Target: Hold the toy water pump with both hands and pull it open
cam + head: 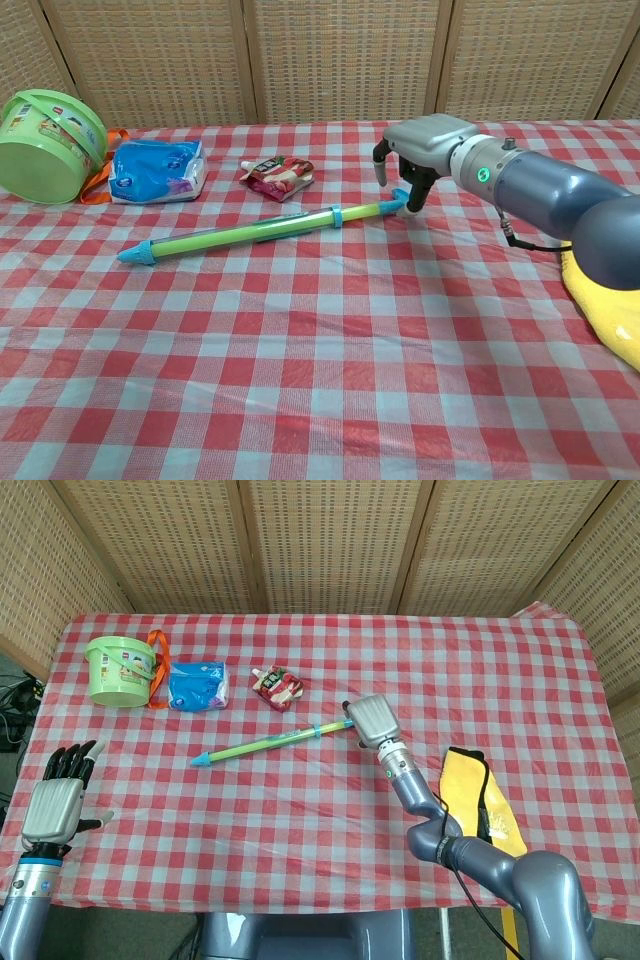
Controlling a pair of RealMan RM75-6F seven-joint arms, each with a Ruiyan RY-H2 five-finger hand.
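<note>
the pump [262,231] lies flat on the tabletop [330,370], the right hand [415,160] curls over its handle holding nothing, the left hand [56,802] waits open far off, so one bump could roll it away.

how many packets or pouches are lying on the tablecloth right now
2: a blue packet beside the green bucket, and a red pouch right of it, above the toy pump.
</note>
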